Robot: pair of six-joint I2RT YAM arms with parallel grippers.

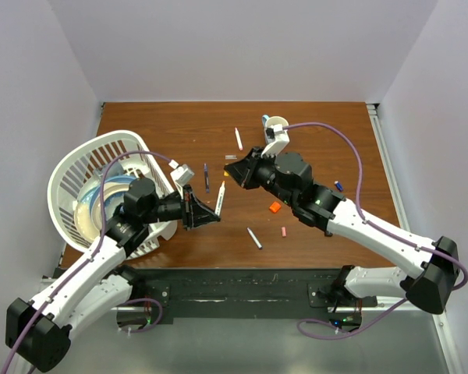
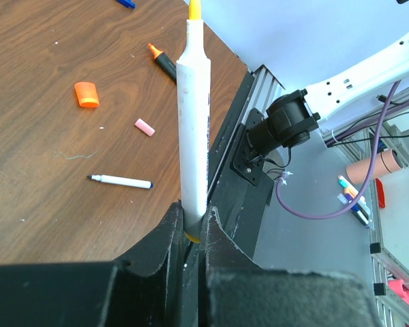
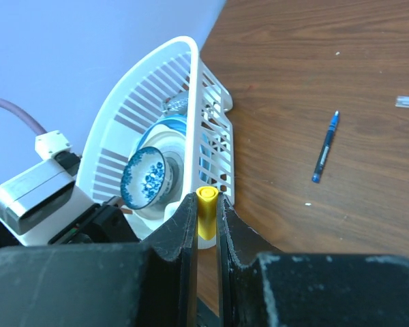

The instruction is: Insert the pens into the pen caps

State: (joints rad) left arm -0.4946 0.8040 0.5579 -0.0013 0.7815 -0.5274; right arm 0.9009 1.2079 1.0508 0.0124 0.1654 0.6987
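My left gripper is shut on the lower end of a white pen, which stands straight out from the jaws with its yellow-orange tip bare. My right gripper is shut on a yellow pen cap. In the top view the held pen points up toward the right gripper, close to it; I cannot tell if they touch. On the table lie an orange cap, a pink cap, a blue cap, a white pen, a dark blue pen and a grey-white pen. A black highlighter lies under my right forearm.
A white basket holding blue-patterned dishes stands at the left, close behind my left arm. A white mug sits at the back by my right wrist. A small clear piece lies near the right fingers. The table's metal rail runs along the near edge.
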